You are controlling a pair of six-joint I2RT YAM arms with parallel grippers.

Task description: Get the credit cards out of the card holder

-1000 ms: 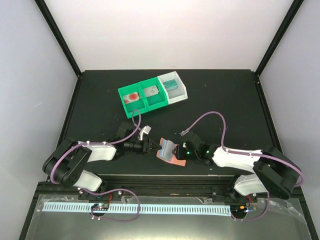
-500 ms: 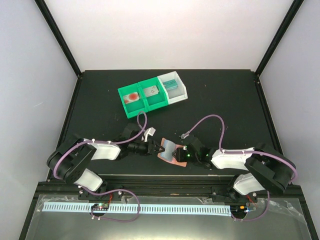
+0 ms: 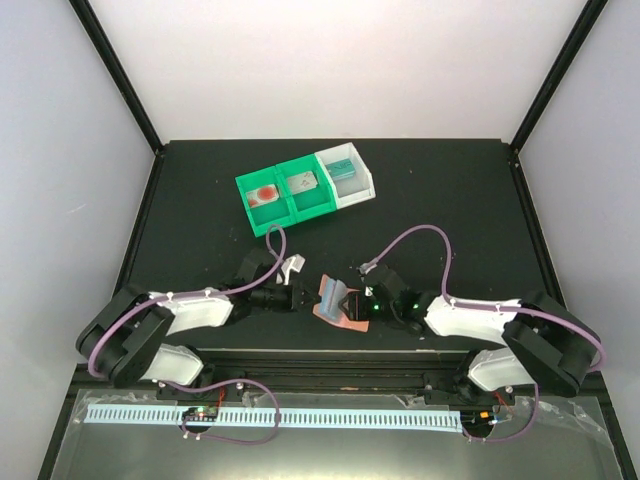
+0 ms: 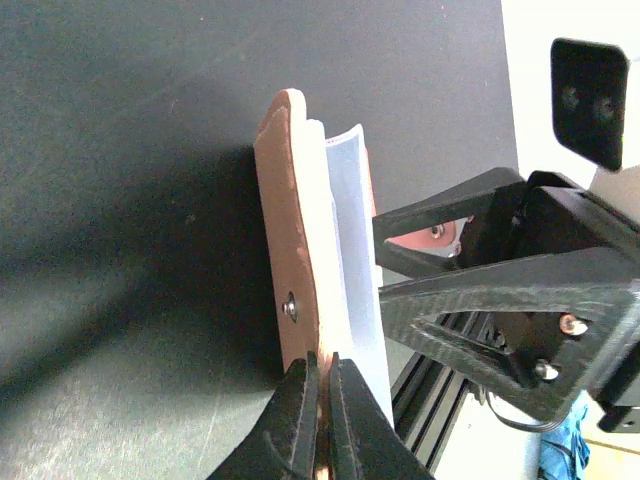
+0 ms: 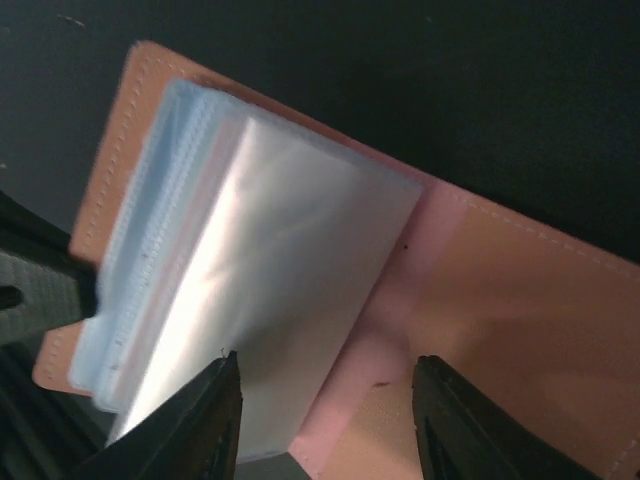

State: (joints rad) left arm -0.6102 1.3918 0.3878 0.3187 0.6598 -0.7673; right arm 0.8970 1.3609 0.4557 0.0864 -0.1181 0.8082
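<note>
The card holder point(image 3: 335, 299) lies open near the table's front edge, with its brown-salmon cover point(image 5: 500, 320) and pale blue pockets point(image 5: 250, 270) showing. My left gripper point(image 3: 304, 296) is shut on the edge of its left flap point(image 4: 296, 250) and holds that flap upright point(image 4: 322, 385). My right gripper point(image 3: 357, 303) is open, its jaws spread over the pockets and the inner cover point(image 5: 330, 400). No card shows in the pockets. Three credit cards lie in the trays: white with a red mark point(image 3: 263, 193), white with small marks point(image 3: 303, 183) and teal point(image 3: 343, 170).
Two green trays point(image 3: 285, 205) and a white tray point(image 3: 364, 183) stand in a row at the back centre. The metal rail of the arm bases point(image 3: 330, 355) runs just in front of the card holder. Dark frame posts stand at the table's corners.
The left gripper moved right, then drew back left a little, with the flap still in it. The right gripper dipped toward the front edge and came back. The holder shifted only slightly.
</note>
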